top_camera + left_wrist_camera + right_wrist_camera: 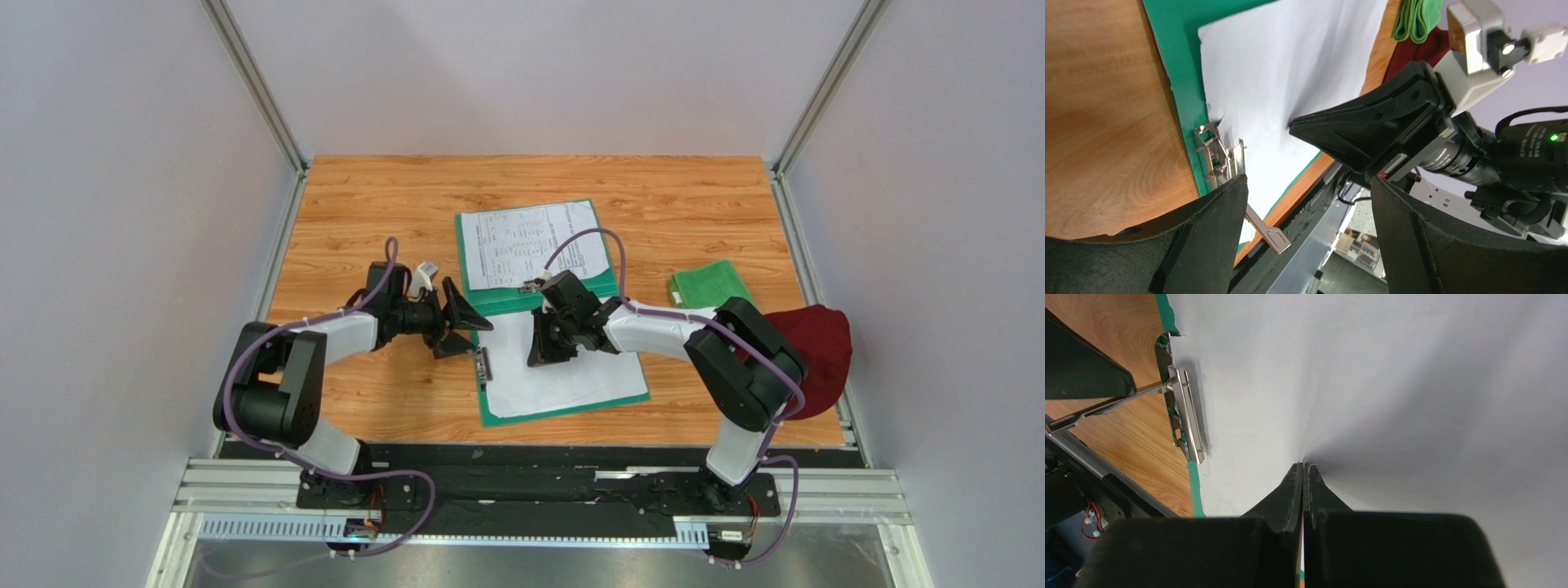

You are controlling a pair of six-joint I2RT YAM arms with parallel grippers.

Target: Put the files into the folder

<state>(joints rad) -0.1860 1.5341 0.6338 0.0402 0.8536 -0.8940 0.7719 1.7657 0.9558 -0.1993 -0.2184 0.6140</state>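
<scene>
The teal-green folder [476, 298] lies open in the middle of the table. A printed sheet [535, 243] lies on its far half. A blank-side white sheet [577, 377] lies on its near half, beside the metal clip [481, 364] at that half's left edge. My right gripper [540, 346] is shut, and its tips [1303, 467] press down on the white sheet [1389, 373]. My left gripper [463, 321] is open at the near half's left edge. In the left wrist view its fingers [1308, 184] straddle the clip's raised lever [1273, 236] without touching it.
A folded bright green cloth [709, 284] and a dark red cloth [819, 343] lie at the right edge, beside the right arm. Grey walls close in the table on three sides. A metal rail runs along the near edge.
</scene>
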